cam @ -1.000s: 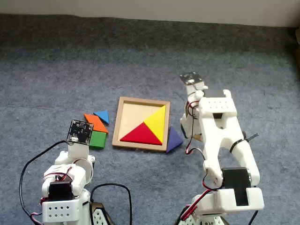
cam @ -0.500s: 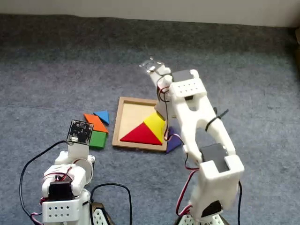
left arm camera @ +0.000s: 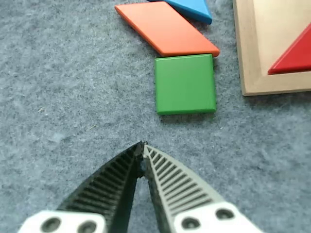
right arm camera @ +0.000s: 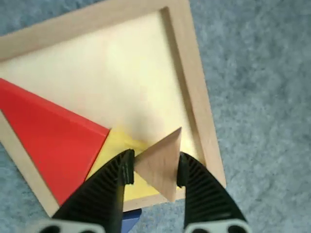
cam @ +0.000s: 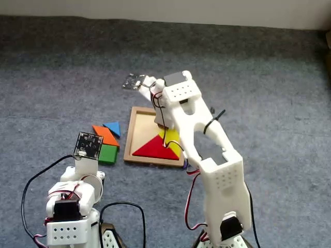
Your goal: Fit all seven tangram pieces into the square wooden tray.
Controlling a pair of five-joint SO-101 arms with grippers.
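Note:
My right gripper [right arm camera: 155, 165] is shut on a small triangle [right arm camera: 159, 162] whose plain wood face shows, held above the square wooden tray [right arm camera: 194, 92]. In the tray lie a red triangle [right arm camera: 53, 141] and a yellow triangle [right arm camera: 114, 155], side by side; the rest of its floor is bare. From above, the right arm [cam: 181, 103] stretches across the tray [cam: 135, 135] and covers part of the yellow triangle [cam: 173, 139]. My left gripper [left arm camera: 142, 148] is shut and empty, low over the carpet just short of the green square [left arm camera: 185, 83].
Left of the tray lie the green square [cam: 107, 153], an orange parallelogram [cam: 106, 135] and a small blue triangle [cam: 112, 127], close together. A blue-purple piece [right arm camera: 130, 217] peeks out by the tray's outer edge. Grey carpet lies all around.
The right arm has swung left, from beside the tray's right side to over the tray, and now covers most of the purple triangle. The left arm has not moved.

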